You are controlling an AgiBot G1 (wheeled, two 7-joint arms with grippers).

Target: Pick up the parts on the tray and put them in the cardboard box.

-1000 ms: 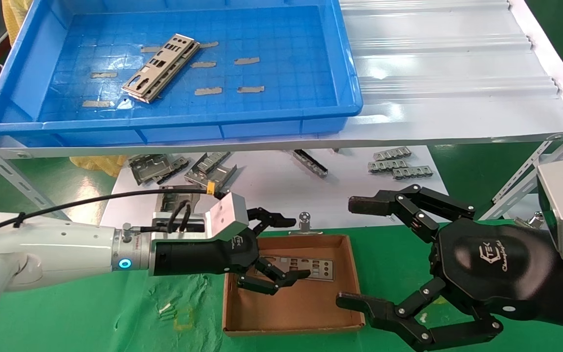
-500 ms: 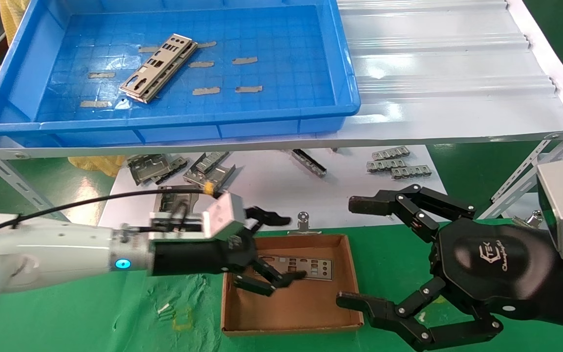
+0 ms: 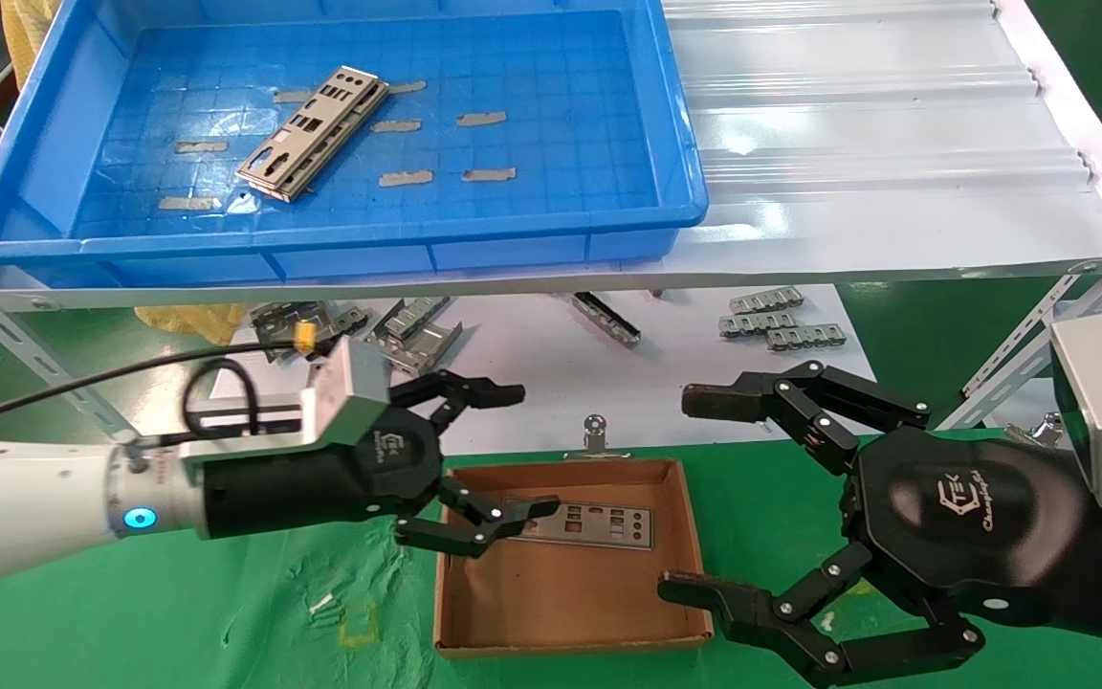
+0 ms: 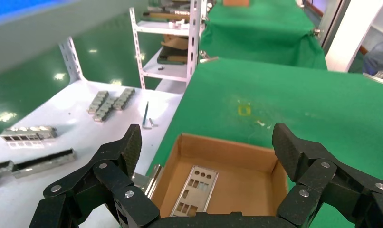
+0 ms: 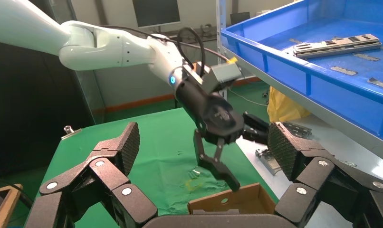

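Take the cardboard box as your landmark; it sits on the green cloth below the shelf.

Your left gripper hangs over the box's left rear corner, fingers spread wide and holding nothing. One fingertip reaches out beyond the box's back wall; the other sits over the left end of the plate in the box.

That plate lies flat on the box floor, along the back wall. The left wrist view shows it too, alone in the box.

Your right gripper is parked just off the box's right side, fingers wide apart, empty. Its lower fingertip is close to the box's front right corner.

Beyond the box and higher up, the blue tray rests on the white corrugated sheet. A stack of plates lies diagonally on the tray floor, left of centre, among strips of grey tape.

Past the box's back wall, grey brackets and small notched strips lie on a white surface.
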